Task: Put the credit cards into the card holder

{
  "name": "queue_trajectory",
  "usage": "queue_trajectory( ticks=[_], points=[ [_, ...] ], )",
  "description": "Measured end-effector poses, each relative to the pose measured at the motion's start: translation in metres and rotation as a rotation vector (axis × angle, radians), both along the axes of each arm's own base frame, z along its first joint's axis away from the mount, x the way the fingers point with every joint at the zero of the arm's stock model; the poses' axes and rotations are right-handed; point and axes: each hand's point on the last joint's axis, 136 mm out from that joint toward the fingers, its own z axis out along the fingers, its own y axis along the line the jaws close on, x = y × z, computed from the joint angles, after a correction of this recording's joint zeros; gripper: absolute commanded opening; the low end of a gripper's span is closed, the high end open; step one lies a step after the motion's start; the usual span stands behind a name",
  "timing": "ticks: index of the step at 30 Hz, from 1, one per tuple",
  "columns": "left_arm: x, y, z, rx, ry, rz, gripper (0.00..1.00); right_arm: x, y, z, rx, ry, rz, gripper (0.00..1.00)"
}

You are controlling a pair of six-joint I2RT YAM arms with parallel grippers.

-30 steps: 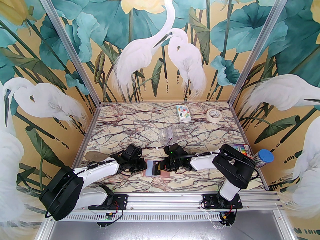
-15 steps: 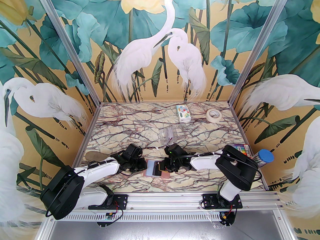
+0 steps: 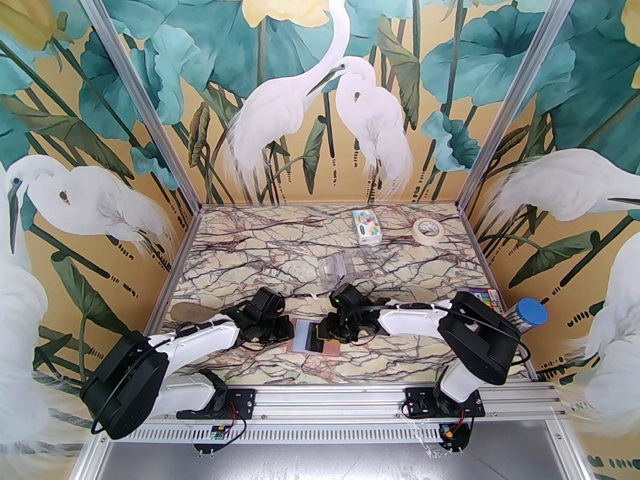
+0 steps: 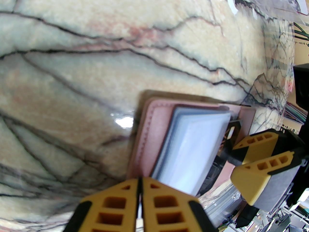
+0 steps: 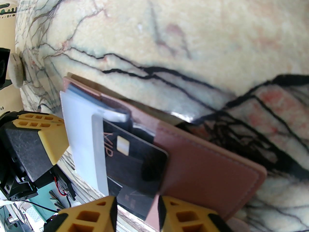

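The dusty-pink card holder (image 3: 331,349) lies open on the marble near the front edge, between both grippers. Pale clear sleeves with a pale blue card (image 3: 302,337) cover its left half. A black VIP credit card (image 5: 135,158) lies slanted across its middle, one end tucked under the sleeves (image 5: 82,139). My right gripper (image 5: 137,214) is open, its yellow fingers on either side of the black card's near end. My left gripper (image 4: 140,194) is shut, its tips at the holder's (image 4: 147,134) left edge with nothing seen between them. The right gripper's fingers (image 4: 263,153) hover over the black card (image 4: 231,132).
A clear plastic stand (image 3: 334,268) sits just behind the right wrist. A colourful tissue pack (image 3: 366,226) and a tape roll (image 3: 428,229) lie at the back. A coloured box (image 3: 484,299) and a blue-capped tube (image 3: 527,315) are at the right edge.
The right gripper's fingers have parted and let go of the black card, which stays on the holder. The right wrist has lifted slightly. The left arm has not moved.
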Motion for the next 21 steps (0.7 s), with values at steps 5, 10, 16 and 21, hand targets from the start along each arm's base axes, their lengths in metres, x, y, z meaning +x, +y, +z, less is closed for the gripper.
queue_trajectory(
  ticks=[5,10,16,21],
  points=[
    [-0.0001,0.0,0.0,0.0,0.0,0.0,0.1,-0.001,0.0009,0.0015,-0.03,-0.002,0.008,0.33],
    [0.0,0.0,0.0,0.0,0.0,0.0,0.1,-0.0027,0.0024,-0.0029,-0.062,0.008,0.013,0.32],
    [-0.0002,0.0,-0.0007,0.001,0.003,0.0,0.1,-0.0035,0.0059,-0.0054,-0.08,0.018,0.021,0.31],
    [0.0001,-0.0002,-0.0006,0.001,0.003,0.0,0.1,-0.0033,0.0099,-0.0061,-0.089,0.021,0.028,0.29]
  ],
)
